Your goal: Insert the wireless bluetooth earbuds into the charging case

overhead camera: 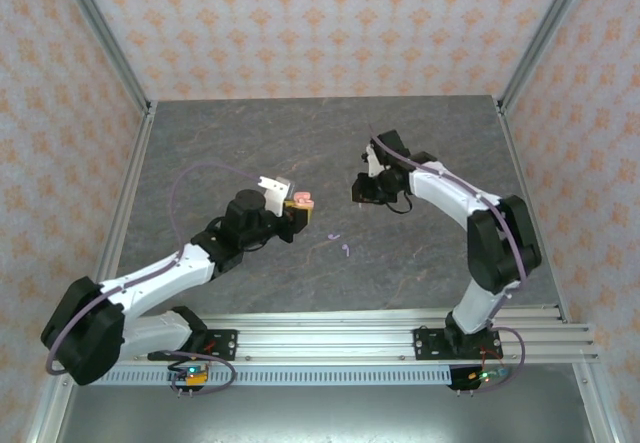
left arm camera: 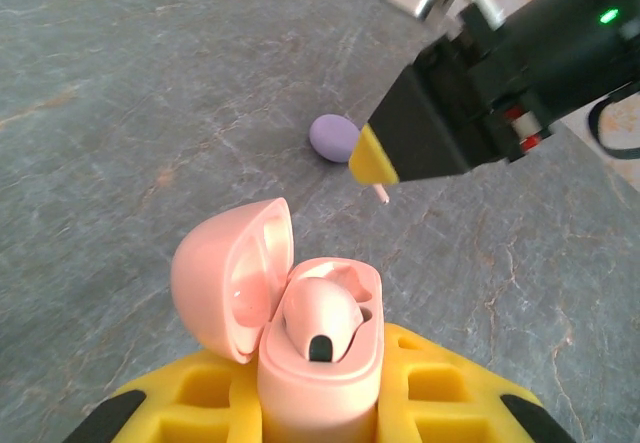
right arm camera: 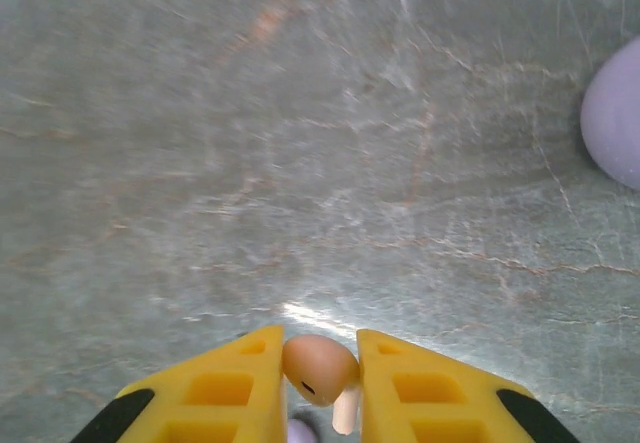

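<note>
The right jaws were closed on a tiny pale pink curved plastic earbud point(right arm camera: 320, 368), pinching its bulb with the stem pointing down. The left jaws were clamped on the base of a round pink plastic charging case point(left arm camera: 320, 373), held above the grey stone-patterned desk point(left arm camera: 120, 83) with its hinged lid point(left arm camera: 230, 283) swung open to the side. A second pink earbud point(left arm camera: 318, 315) sat in one well, and the well beside it appeared free.

To do this step well, the right arm should bring the stem directly over the free well and match its tilt. It should then lower slowly, clear of the lid and the seated bud, and release only once the earbud is seated.

The left wrist view gave the case's interior and a lilac round case point(left arm camera: 335, 136) lying on the desk beyond it. The right wrist view gave the pinch itself. From overhead those details were too small to read, but that view showed the two jaws near each other and apart, with two tiny lilac earbuds point(overhead camera: 347, 250) on the desk between the arms.
</note>
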Available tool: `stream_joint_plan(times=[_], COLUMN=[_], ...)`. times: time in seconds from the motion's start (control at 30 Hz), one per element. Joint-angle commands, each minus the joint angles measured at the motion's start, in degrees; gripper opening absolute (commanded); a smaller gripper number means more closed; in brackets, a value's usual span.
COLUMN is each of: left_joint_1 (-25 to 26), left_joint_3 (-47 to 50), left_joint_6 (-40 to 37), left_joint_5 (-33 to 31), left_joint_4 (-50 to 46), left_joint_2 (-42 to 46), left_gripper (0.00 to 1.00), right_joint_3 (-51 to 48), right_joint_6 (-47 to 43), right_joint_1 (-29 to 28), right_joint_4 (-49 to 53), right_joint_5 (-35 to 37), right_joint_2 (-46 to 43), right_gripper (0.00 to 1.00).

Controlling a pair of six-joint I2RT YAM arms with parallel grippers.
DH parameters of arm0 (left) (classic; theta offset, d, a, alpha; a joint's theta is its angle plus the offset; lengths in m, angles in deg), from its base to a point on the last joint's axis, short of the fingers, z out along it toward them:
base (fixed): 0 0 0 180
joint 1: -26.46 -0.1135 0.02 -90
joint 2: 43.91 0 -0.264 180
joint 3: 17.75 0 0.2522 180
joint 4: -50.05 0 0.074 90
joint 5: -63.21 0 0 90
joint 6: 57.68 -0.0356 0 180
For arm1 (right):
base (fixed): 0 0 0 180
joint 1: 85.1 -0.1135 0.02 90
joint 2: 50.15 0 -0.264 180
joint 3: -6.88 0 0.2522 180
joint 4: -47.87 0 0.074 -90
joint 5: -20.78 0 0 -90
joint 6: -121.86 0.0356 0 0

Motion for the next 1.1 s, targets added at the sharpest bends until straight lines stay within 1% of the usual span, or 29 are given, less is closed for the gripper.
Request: stream_joint_plan(times=[0.0,0.27,0.5,0.9,1.07], left_joint_1=[-0.39,-0.23,0.60,3.49,4.17], left_joint_3=[1.28,0.94,0.29,-2.81,-4.46], left_joint_6=[0.68,2.67,5.08,7.38,8.02], left_joint_5=[2.86,6.11,8.64,10.06,10.33], left_joint_4=[10.91,21.14,29.12,37.57,38.59], left_joint_2=[-2.91,-10.89,-15.24,-19.76,-20.73], left_gripper=[0.07,0.06,0.04,0.04,0.04], right_joint_3=[-1.28,-3.88,-5.81,-5.77,-5.69], right_joint_6=[1.60,2.62,3.29,4.76,4.88], right_joint_1=[0.07,0.00,-0.19,-2.82,-3.89], right_joint_4=[-3.13,-6.89,-10.90,-13.77,-14.18], right_joint_5=[-3.85,-8.41,-10.10,-10.44,-10.30], right_joint_2=[-5.02,-13.35,-18.79,-22.89,-23.40], right_gripper=[0.22,0.22,0.22,0.22,0.23])
